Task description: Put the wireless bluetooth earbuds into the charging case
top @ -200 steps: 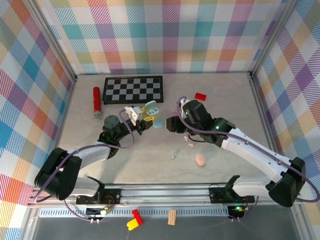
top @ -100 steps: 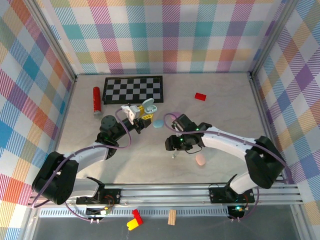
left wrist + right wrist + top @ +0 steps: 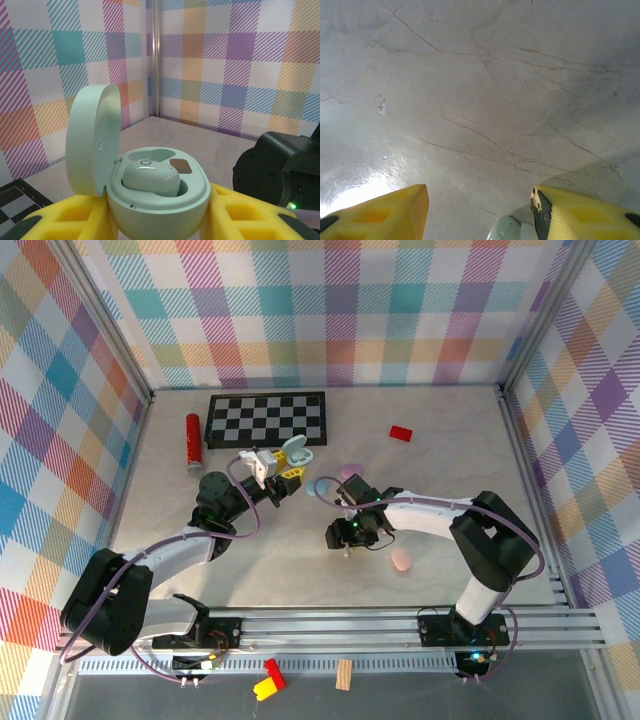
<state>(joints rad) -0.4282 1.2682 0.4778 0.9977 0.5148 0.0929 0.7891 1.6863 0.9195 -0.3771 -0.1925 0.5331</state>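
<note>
Walled table [image 3: 460, 440] spreads around right tool [image 3: 340, 536] and case [image 3: 157, 197] in left tool [image 3: 291, 471].

we find the counter [image 3: 460, 450] bare on the right, save a red block [image 3: 401, 433] far back. the checkerboard [image 3: 266, 419] and red cylinder [image 3: 193, 438] take the far left. the middle is tight: the left end effector [image 3: 287, 466], clamped on an open green case [image 3: 298, 452], the blue case [image 3: 318, 487] and purple case [image 3: 350, 472] crowd the right end effector [image 3: 338, 536]; a pink case [image 3: 401, 560] lies near its arm.
</note>
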